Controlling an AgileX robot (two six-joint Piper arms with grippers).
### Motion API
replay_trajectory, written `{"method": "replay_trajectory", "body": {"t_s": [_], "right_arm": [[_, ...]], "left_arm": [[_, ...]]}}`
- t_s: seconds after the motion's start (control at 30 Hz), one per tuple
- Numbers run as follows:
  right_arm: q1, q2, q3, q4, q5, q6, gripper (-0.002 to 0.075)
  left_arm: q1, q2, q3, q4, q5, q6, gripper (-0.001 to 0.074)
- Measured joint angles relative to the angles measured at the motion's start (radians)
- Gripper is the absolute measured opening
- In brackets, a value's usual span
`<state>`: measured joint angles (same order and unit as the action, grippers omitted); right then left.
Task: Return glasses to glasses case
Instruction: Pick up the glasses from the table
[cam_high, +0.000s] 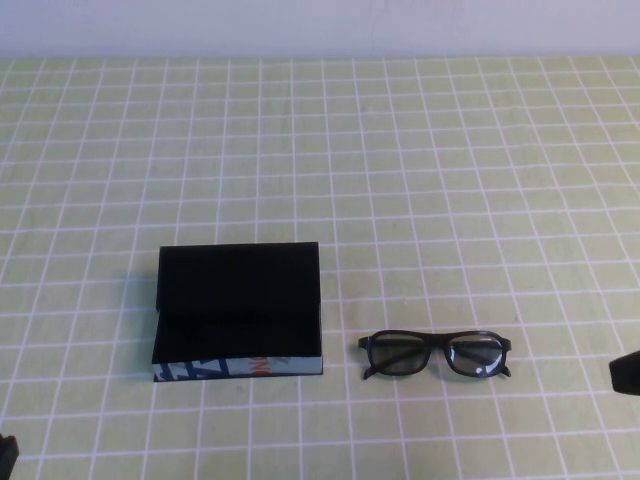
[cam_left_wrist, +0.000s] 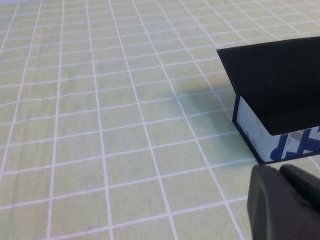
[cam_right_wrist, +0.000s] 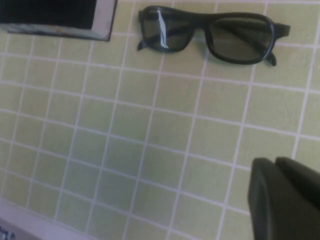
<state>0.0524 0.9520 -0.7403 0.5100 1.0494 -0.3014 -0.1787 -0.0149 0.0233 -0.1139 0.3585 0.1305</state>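
The glasses case (cam_high: 238, 300) lies open left of the table's middle, lid raised at the back, black inside, its printed front edge facing me. The black glasses (cam_high: 437, 346) lie folded on the cloth just right of the case, apart from it. My left gripper (cam_high: 5, 455) sits at the near left corner, shut and empty; in the left wrist view (cam_left_wrist: 279, 170) it is close to the case's (cam_left_wrist: 280, 85) printed corner. My right gripper (cam_high: 627, 373) sits at the right edge, shut and empty; in the right wrist view (cam_right_wrist: 274, 162) the glasses (cam_right_wrist: 206, 21) and a corner of the case (cam_right_wrist: 50, 12) lie ahead of it.
A yellow-green cloth with a white grid (cam_high: 400, 180) covers the table. A pale wall runs along the far edge (cam_high: 320, 25). The table's near edge shows in the right wrist view (cam_right_wrist: 30, 220).
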Motion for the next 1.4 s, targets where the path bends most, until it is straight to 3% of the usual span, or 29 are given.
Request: {"method": "replay_trajectory", "body": {"t_s": [0.23, 0.43, 0.7, 0.77, 0.93, 1.03, 1.4], "right_arm": [[0.295, 0.262, -0.171, -0.175, -0.022, -0.066, -0.0018], [0.447, 0.464, -0.327, -0.214, -0.005, -0.221, -0.0018], [0.469, 0.639, -0.47, -0.342, 0.03, -0.411, 0.0009], [0.469, 0.67, -0.5, -0.369, 0.046, -0.459, 0.0057], [0.469, 0.737, -0.54, -0.404, 0.065, -0.622, 0.0298], [0.469, 0.773, -0.552, -0.409, 0.057, -0.706, 0.0384], [0.469, 0.863, -0.59, -0.402, -0.024, -0.833, 0.0423]], "left_arm": [[0.0, 0.0, 0.0, 0.0, 0.0, 0.0, -0.0001], [0.0, 0.0, 0.0, 0.0, 0.0, 0.0, -0.0001], [0.0, 0.0, 0.0, 0.0, 0.0, 0.0, -0.0001], [0.0, 0.0, 0.0, 0.0, 0.0, 0.0, -0.0001], [0.0, 0.0, 0.0, 0.0, 0.0, 0.0, -0.0001], [0.0, 0.0, 0.0, 0.0, 0.0, 0.0, -0.0001], [0.0, 0.0, 0.0, 0.0, 0.0, 0.0, -0.0001]]}}
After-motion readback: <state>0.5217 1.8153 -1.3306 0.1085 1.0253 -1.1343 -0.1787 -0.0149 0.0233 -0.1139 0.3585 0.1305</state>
